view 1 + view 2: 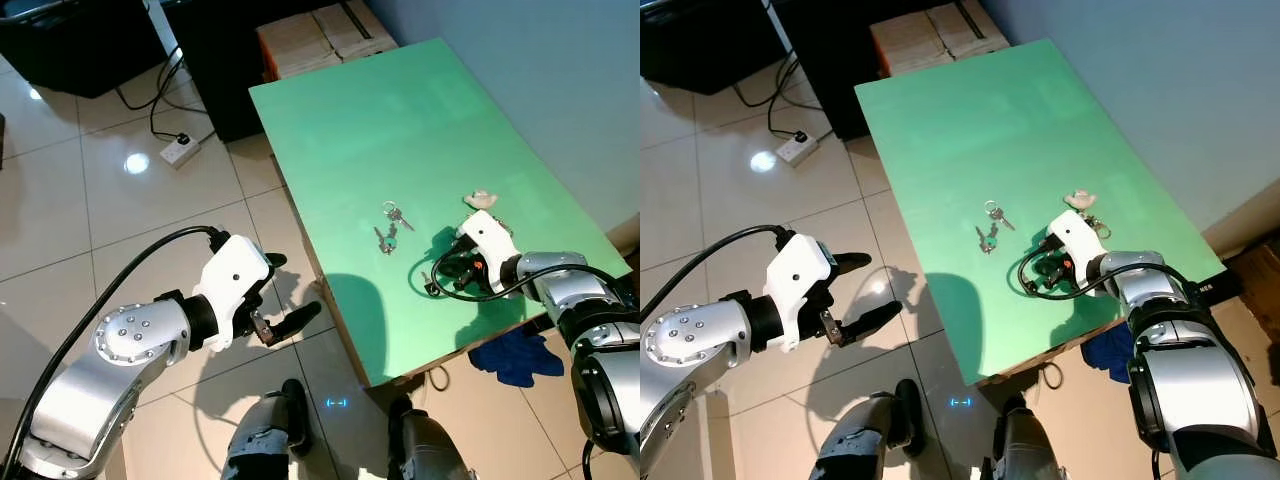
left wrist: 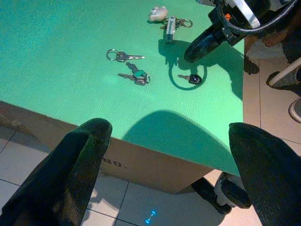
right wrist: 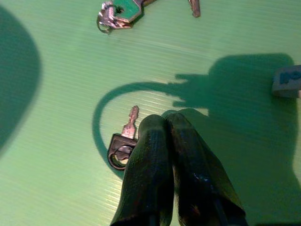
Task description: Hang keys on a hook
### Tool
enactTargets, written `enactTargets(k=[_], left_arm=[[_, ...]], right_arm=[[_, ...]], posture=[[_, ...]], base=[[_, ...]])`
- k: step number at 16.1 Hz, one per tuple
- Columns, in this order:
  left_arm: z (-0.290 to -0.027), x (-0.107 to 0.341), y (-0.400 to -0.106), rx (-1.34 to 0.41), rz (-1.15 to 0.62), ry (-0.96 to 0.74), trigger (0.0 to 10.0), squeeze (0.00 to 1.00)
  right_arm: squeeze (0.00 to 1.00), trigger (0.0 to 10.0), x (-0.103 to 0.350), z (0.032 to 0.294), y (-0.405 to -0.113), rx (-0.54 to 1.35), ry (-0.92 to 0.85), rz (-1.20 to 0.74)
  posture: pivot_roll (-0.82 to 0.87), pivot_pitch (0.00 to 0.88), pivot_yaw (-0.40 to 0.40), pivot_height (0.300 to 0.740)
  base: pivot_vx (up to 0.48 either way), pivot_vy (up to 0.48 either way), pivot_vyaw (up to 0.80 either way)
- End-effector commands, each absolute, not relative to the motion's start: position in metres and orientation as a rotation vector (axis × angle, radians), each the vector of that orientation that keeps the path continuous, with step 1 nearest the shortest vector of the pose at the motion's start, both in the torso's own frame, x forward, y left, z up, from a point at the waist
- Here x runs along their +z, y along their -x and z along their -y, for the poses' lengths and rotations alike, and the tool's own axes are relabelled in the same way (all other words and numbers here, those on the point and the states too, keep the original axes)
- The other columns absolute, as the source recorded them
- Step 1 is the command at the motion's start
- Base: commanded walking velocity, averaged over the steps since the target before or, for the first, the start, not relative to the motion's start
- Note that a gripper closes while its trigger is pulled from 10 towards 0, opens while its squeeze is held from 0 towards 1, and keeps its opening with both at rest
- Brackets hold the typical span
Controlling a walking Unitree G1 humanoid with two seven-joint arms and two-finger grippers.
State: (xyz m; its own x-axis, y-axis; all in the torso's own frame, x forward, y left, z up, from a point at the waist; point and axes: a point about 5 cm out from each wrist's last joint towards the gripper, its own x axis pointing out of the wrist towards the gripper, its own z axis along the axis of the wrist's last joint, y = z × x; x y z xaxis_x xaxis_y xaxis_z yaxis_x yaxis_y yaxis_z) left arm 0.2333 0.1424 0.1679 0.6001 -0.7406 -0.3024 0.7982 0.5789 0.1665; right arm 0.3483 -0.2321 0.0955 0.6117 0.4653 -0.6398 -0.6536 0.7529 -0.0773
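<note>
On green table (image 1: 420, 130): four key sets (image 2: 127, 56), right hand (image 3: 164, 123) beside black-headed key (image 3: 123, 141).

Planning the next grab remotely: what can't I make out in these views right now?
- Black-headed key: right wrist view, shut right pincer covers its edge; contact unclear.
- Pale beige keychain charm: too small to identify.
- Blue cloth on the floor: partly behind the green table corner.

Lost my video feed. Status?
Right pincer shut, empty, beside black-headed metal key on green table. Left pincer open, over floor. Two more key bunches nearby. No hook seen.
</note>
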Motion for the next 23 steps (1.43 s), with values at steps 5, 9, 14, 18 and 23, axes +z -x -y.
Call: enactTargets(k=[5, 9, 14, 18, 23], left_arm=[[-0.141, 0.163, -0.232, -0.906, -0.220, -0.296, 10.0, 0.00], [-0.139, 0.162, -0.231, -0.913, -0.218, -0.290, 10.0, 0.00], [-0.137, 0.162, -0.227, -0.918, -0.217, -0.284, 10.0, 0.00], [-0.138, 0.162, -0.226, -0.912, -0.215, -0.281, 10.0, 0.00], [-0.139, 0.165, -0.227, -0.913, -0.210, -0.288, 10.0, 0.00]], right_arm=[[1.00, 10.0, 0.096, 0.232, -0.343, 0.771, 0.325, -0.658], [1.00, 10.0, 0.094, 0.228, -0.340, 0.846, 0.352, -0.707], [1.00, 10.0, 0.088, 0.227, -0.338, 0.854, 0.402, -0.741], [1.00, 10.0, 0.085, 0.224, -0.339, 0.821, 0.463, -0.737], [0.00, 10.0, 0.080, 0.217, -0.341, 0.789, 0.494, -0.728]], posture=[[0.02, 0.319, 0.056, 0.740], [0.02, 0.320, 0.052, 0.740], [0.02, 0.320, 0.040, 0.740], [0.02, 0.314, 0.032, 0.740], [0.03, 0.311, 0.040, 0.740]], base=[[0.000, 0.000, 0.00], [0.000, 0.000, 0.00], [0.000, 0.000, 0.00], [0.000, 0.000, 0.00], [0.000, 0.000, 0.00]])
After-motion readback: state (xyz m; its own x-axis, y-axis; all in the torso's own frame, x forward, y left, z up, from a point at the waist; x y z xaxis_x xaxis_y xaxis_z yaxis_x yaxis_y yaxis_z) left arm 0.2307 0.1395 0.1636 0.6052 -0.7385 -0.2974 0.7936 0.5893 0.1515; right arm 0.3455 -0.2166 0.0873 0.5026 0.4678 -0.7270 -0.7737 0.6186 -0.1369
